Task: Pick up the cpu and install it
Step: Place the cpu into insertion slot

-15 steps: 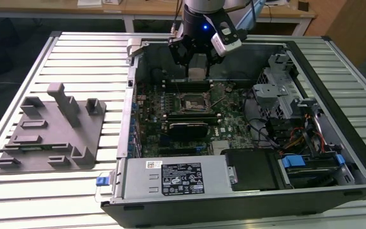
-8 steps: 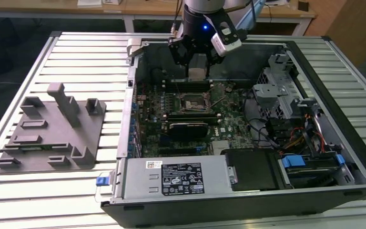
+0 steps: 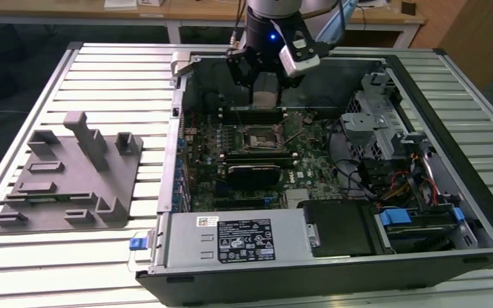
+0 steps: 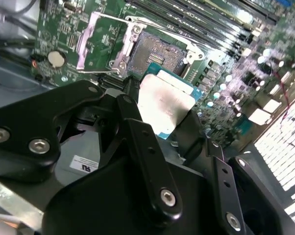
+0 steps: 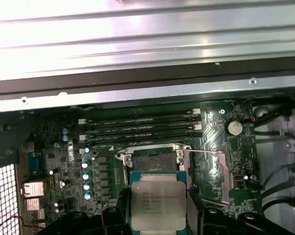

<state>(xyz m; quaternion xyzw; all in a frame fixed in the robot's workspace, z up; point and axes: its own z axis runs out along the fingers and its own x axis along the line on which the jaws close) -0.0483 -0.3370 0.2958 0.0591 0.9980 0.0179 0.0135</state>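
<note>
Slatted metal bench (image 3: 101, 77), with an open computer case (image 3: 477, 212) lying on it. A grey tray (image 3: 67, 186) with upright posts sits well apart, toward the exterior view's left. The green motherboard (image 3: 307, 160) is exposed inside the case.

The gripper (image 3: 264, 96) hangs over the far part of the board, above the socket (image 3: 259, 136). In both wrist views the black fingers (image 5: 193, 215) are clenched on opposite edges of the cpu (image 5: 157, 205), which shows its silvery top and teal rim. The cpu (image 4: 164, 105) is held off the board, level or nearly so, close to the socket (image 5: 155, 159) but not seated in it.

The socket's metal frame (image 5: 211, 176) is swung open to one side, leaving the contact field bare. Memory slots (image 5: 137, 127) run in a row just beyond the socket. A coin cell (image 5: 234, 128) sits near the open frame.
</note>
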